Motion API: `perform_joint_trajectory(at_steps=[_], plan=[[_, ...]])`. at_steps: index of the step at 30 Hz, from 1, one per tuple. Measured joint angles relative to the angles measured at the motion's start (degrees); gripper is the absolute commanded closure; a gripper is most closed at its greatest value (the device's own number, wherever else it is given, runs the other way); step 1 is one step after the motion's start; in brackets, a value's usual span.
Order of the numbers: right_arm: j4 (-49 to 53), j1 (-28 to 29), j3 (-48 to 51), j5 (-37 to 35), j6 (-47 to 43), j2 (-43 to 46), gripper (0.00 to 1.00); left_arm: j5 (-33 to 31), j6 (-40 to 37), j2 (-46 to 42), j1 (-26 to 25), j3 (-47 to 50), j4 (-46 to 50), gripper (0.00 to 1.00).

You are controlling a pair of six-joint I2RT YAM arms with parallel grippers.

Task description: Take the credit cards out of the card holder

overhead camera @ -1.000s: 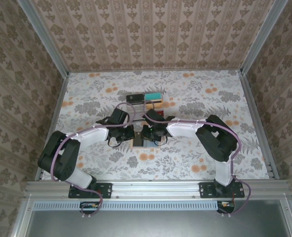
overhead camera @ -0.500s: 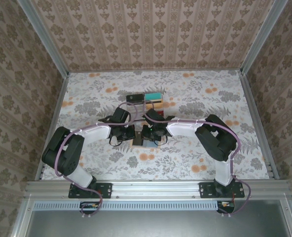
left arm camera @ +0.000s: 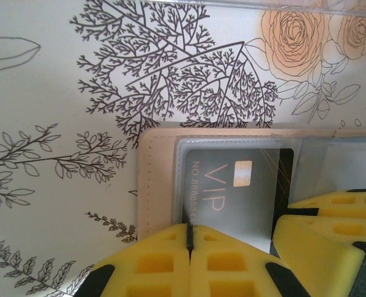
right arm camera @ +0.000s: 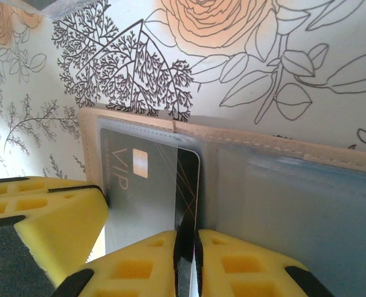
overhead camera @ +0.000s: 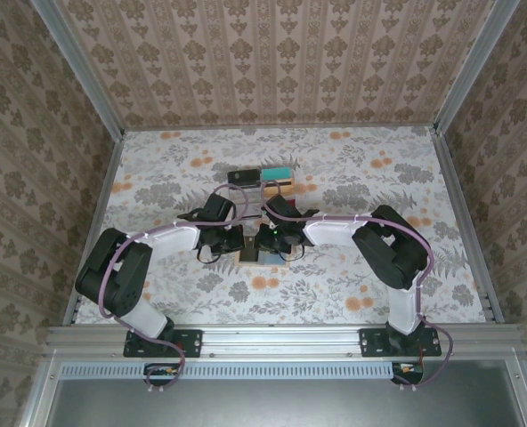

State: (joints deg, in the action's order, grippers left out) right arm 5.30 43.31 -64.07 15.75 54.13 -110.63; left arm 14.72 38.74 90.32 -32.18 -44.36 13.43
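Card holder [left arm camera: 155, 185] lies open mid-way across the worktop [left arm camera: 59, 124]; left tool [left arm camera: 189, 247], clenched, presses its edge. Right tool [right arm camera: 187, 253] straddles the black card's edge, still part open: close and draw it straight along the pocket, holder pinned flat.

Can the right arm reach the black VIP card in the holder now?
Probably yes: the right gripper is part open around the edge of the black VIP card; the shut left gripper sits on the card holder.
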Motion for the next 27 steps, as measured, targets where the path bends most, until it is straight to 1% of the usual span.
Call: perform_joint_trajectory(at_steps=[9, 13, 16, 21, 24, 27], plan=[[-4.11, -0.7, 2.27, 1.07, 2.05, 0.39, 0.9, -0.48, 0.02, 0.0, 0.0, 0.02, 0.0, 0.97], [-5.2, -0.74, 3.34, 1.01, 2.71, 1.31, 0.92, -0.63, 0.02, 0.0, 0.0, 0.02, 0.0, 0.9], [-5.46, -0.96, 4.48, 0.72, 2.95, 2.34, 0.93, -0.96, 0.02, 0.0, 0.0, 0.17, 0.02, 0.87], [-6.1, -1.18, 6.34, 0.15, 3.26, 3.1, 0.94, -1.14, 0.02, -0.07, 0.0, 0.46, 0.0, 0.86], [-6.86, -1.18, 6.62, 0.15, 3.63, 3.13, 0.89, -1.18, 0.02, -0.07, 0.0, 0.46, 0.02, 0.87], [-7.08, -1.18, 6.62, 0.35, 4.44, 3.1, 0.78, -1.25, 0.04, -0.07, 0.0, 0.46, 0.02, 0.88]])
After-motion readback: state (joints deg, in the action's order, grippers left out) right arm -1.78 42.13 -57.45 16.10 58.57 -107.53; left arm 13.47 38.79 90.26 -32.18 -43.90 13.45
